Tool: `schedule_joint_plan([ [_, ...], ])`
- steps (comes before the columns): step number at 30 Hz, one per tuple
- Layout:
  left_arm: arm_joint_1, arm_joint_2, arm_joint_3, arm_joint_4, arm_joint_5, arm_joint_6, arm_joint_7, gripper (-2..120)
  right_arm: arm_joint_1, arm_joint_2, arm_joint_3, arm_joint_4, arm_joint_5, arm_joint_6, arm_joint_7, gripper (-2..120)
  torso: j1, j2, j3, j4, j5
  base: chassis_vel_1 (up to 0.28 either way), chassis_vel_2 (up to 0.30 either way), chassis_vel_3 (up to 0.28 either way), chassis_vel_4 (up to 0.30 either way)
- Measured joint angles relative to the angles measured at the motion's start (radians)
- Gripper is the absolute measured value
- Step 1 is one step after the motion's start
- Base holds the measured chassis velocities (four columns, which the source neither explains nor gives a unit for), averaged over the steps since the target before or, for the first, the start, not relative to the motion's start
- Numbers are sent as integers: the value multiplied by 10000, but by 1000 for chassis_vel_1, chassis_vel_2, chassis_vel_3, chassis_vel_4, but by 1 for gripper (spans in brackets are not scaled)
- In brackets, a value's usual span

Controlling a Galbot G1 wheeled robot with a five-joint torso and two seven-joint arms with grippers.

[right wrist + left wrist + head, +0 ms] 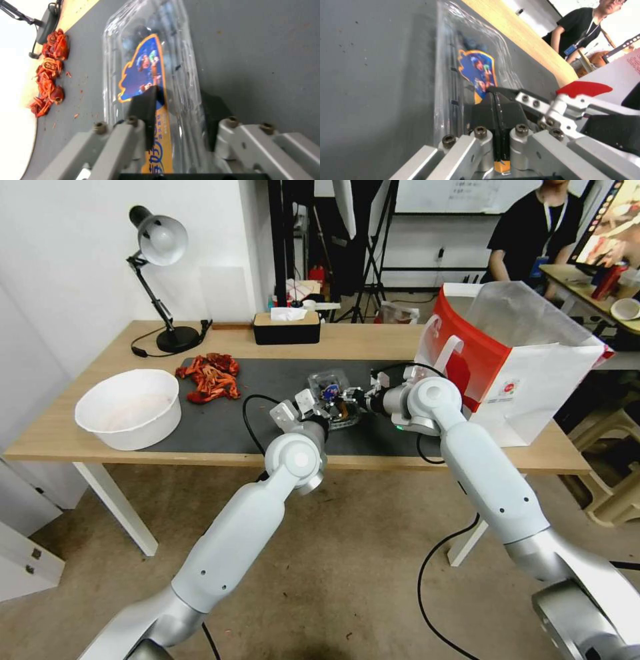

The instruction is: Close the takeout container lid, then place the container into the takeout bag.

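Two grippers meet at mat centre. Largest item: stiff red-and-white paper takeout bag (pixel 527 373) with small round red logo, text unreadable, upright at the table's right end, well apart from the action. Dark grey mat (pixel 233 413) carries the small clear plastic clamshell takeout container (pixel 150 62); its clear lid (pixel 173 50) is down, with a blue-and-orange cartoon label and dark blue characters on the orange strip, not legible. Right gripper (pixel 180 115) straddles the container's near end, fingers closing either side. Left gripper (pixel 498 110) has pads pressed together, empty, touching the container's edge. Right wrist view adds red scraps (pixel 50 72); left wrist view shows a blurred bluish patch in the container.
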Motion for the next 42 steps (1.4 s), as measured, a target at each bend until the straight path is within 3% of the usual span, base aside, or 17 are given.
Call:
schedule_joint_plan([
  [6,17,163,-134,-145,-23,-19,66,0,-36,30,103,2,92,7,56,0,0,1,-1,0,-1,0,0,0,0],
  [11,209,479,-387,-506,41,-19,168,0,-143,128,304,-6,88,8,17,0,0,0,0,0,-1,0,0,0,0],
  [17,1175,1293,-1201,-1615,918,92,602,1,-300,166,498,51,9,18,-325,0,0,0,0,-1,-3,0,0,0,0],
  [20,1636,1650,-1532,-2026,1628,105,816,11,-308,204,554,55,-19,19,-475,0,0,0,0,0,-2,0,0,0,0],
  [23,2413,2257,-2011,-2594,3010,93,1138,24,-312,274,630,35,-128,22,-771,0,0,0,0,3,-3,0,0,0,0],
  [25,2517,2324,-2065,-2662,3172,91,1168,27,-312,283,636,25,-147,22,-811,0,0,1,0,2,-3,0,0,0,0],
  [32,4165,3139,-2972,-3362,5508,-184,1664,57,-252,360,739,-82,-337,34,-1257,0,0,0,0,0,-1,0,0,0,0],
  [33,4165,3139,-2972,-3362,5508,-184,1664,57,-252,360,739,-82,-337,34,-1257,0,0,0,0,0,-1,0,0,0,0],
  [36,5341,3473,-3580,-3689,6266,-573,2376,73,-204,398,779,-122,-358,39,-1373,0,0,1,0,1,-1,0,0,0,0],
  [42,6816,3544,-4411,-4165,6606,-890,3023,89,-179,450,799,-149,-439,42,-1489,0,-1,1,-1,2,1,0,0,0,0],
])
